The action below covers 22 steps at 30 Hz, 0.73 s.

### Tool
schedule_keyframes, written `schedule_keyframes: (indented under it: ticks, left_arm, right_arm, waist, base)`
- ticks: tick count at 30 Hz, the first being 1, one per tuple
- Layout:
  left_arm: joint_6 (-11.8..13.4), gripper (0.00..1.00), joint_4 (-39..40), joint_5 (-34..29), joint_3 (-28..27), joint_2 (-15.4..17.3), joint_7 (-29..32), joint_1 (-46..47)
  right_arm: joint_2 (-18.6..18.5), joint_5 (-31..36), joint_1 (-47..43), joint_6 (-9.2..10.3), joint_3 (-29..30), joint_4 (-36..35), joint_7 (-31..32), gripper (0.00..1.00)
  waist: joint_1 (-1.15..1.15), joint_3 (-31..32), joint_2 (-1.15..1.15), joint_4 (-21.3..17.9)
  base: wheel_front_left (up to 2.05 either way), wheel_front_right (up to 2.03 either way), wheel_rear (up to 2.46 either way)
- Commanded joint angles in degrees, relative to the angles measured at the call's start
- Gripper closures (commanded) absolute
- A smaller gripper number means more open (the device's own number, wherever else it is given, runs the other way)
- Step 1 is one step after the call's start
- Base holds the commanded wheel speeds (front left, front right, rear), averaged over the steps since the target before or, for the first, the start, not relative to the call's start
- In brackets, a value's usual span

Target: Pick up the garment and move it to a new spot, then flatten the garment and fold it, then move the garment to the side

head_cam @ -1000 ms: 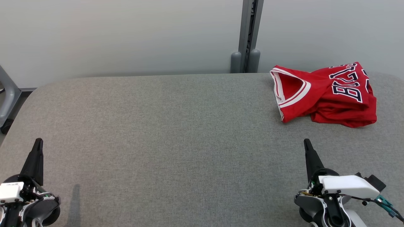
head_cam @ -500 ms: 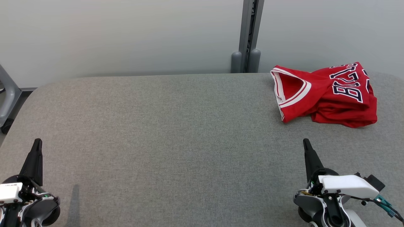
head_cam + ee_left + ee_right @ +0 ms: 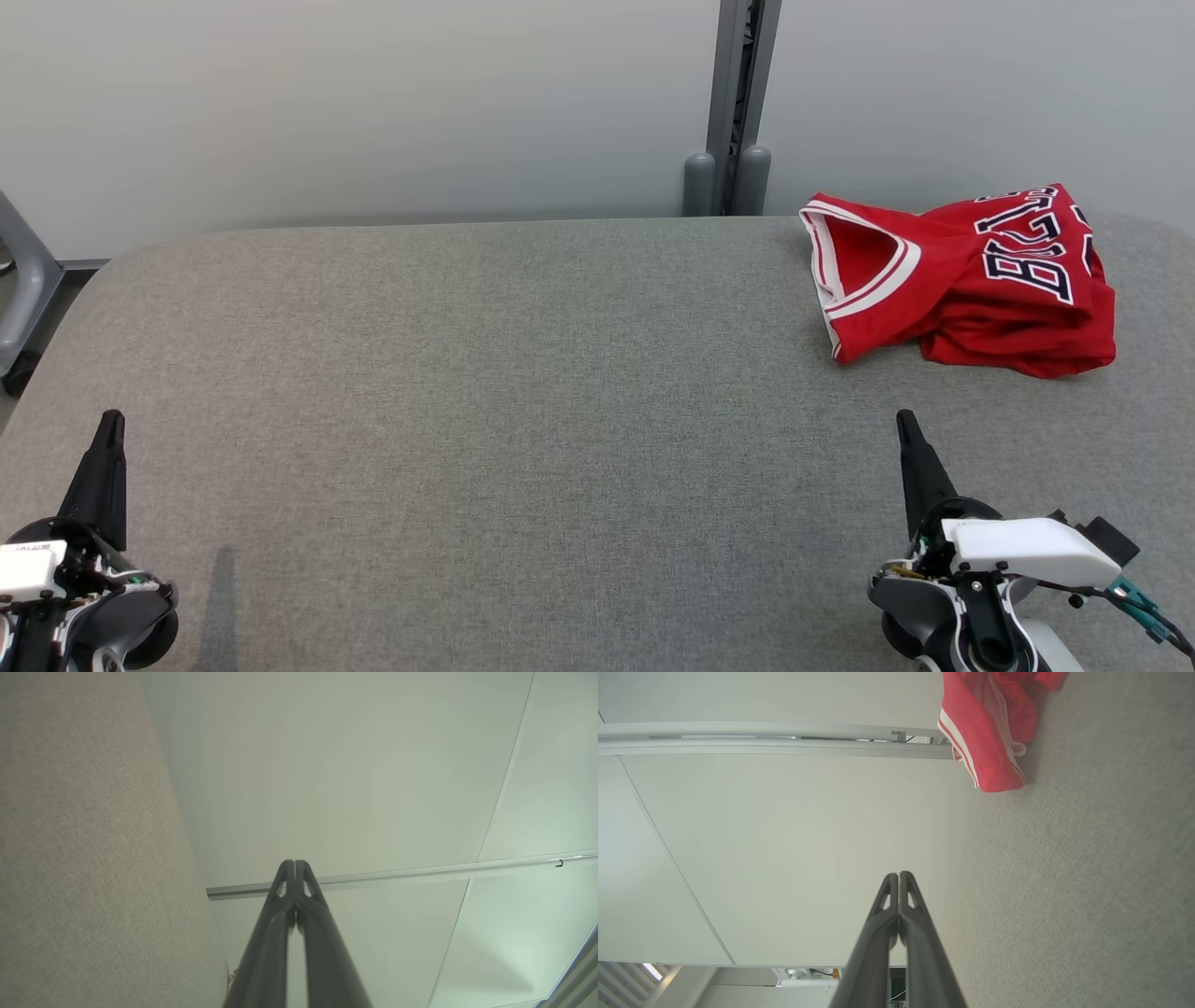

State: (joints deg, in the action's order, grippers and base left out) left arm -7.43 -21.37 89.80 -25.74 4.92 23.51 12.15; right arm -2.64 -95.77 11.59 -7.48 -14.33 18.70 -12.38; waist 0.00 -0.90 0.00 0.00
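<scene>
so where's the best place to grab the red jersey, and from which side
Probably grip the white-trimmed opening rim at the jersey's left end, coming in from the near left with the right end effector. That rim stands up off the table as an open loop; the rest is bunched.

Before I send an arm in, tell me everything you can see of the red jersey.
The red jersey is a sports top in thin, smooth-looking fabric, with white striped trim round an opening that gapes toward the robot's left and dark, white-edged block letters on top. It lies crumpled in a loose heap at the far right of the grey fabric-covered table, near its back edge. Only the table touches it; the shut right gripper is nearer the robot, well apart.
</scene>
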Motion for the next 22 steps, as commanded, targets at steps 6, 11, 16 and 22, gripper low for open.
schedule_keyframes:
  ticks: [6,11,16,22]
  left_arm:
    - [-0.2,1.0,0.0,0.2,-0.1,0.3,0.1,0.8]
    - [-0.2,1.0,0.0,0.2,-0.1,0.3,0.1,0.8]
    - [-0.2,1.0,0.0,0.2,-0.1,0.3,0.1,0.8]
    - [-0.2,1.0,0.0,0.2,-0.1,0.3,0.1,0.8]
  right_arm:
    - [-0.4,0.0,0.5,-0.02,0.0,-0.4,0.1,1.0]
    - [-0.4,0.0,0.5,-0.01,0.0,-0.4,0.1,1.0]
    - [-0.4,0.0,0.5,-0.02,0.0,-0.4,0.1,1.0]
    - [-0.4,0.0,0.5,-0.02,0.0,-0.4,0.1,1.0]
  waist:
    - [0.0,0.0,0.0,0.0]
    - [0.0,0.0,0.0,0.0]
    - [0.0,0.0,0.0,0.0]
    - [0.0,0.0,0.0,0.0]
  base:
    - [0.0,0.0,0.0]
    - [0.0,0.0,0.0]
    - [0.0,0.0,0.0]
    - [0.0,0.0,0.0]
